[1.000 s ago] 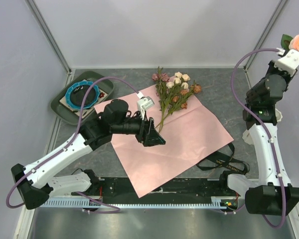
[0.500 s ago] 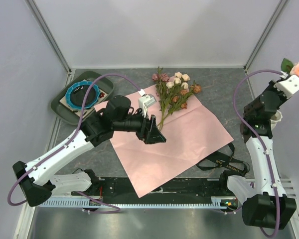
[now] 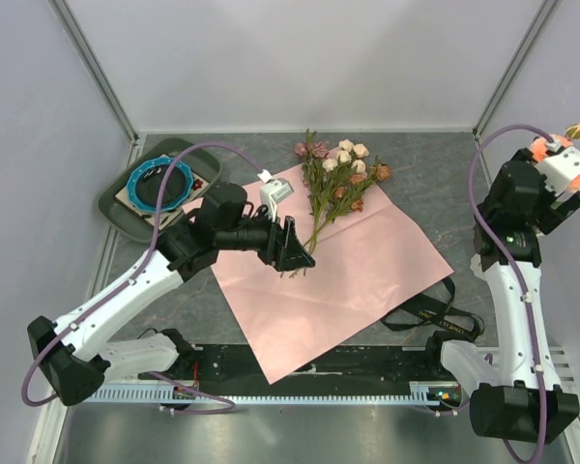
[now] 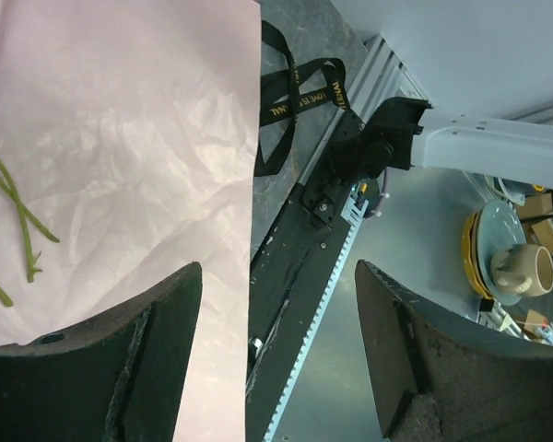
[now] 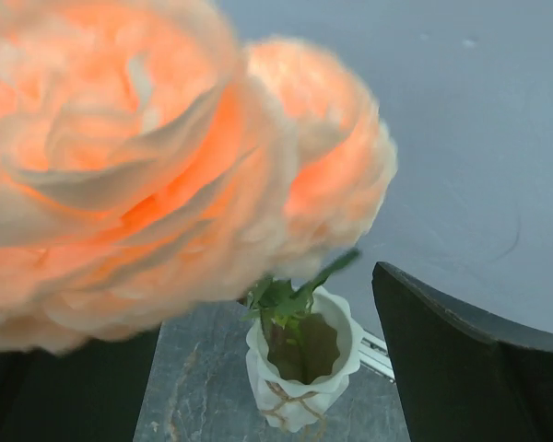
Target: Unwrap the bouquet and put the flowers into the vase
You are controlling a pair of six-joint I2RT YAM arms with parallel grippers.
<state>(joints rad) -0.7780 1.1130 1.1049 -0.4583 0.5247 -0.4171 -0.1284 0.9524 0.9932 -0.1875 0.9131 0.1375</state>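
Right jaws (image 3: 561,172) apart, high over the right edge of the worktop (image 3: 420,159). Peach roses (image 5: 147,157) between them, green stem reaching into the white vase (image 5: 300,373) below. Left jaws (image 3: 295,253) apart, empty, over the pink paper (image 3: 358,275) mid-worktop. The other flowers (image 3: 338,179) lie just beyond, heads toward the far edge.

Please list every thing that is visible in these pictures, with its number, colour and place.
paper: one sheet, pink, spread on the grey table
flowers: one bunch, pink, mauve, cream, rust, across the paper's far edge
vase: one, cream-white, under the right gripper
roses: two, peach, above the vase, stem in it
ribbon: one, black, right of the paper
tray: one, dark green, far left, holding a blue ring
cup: one, beige, on plates beyond the table
left gripper: one, black, open, over the paper
right gripper: one, black, open, above the vase
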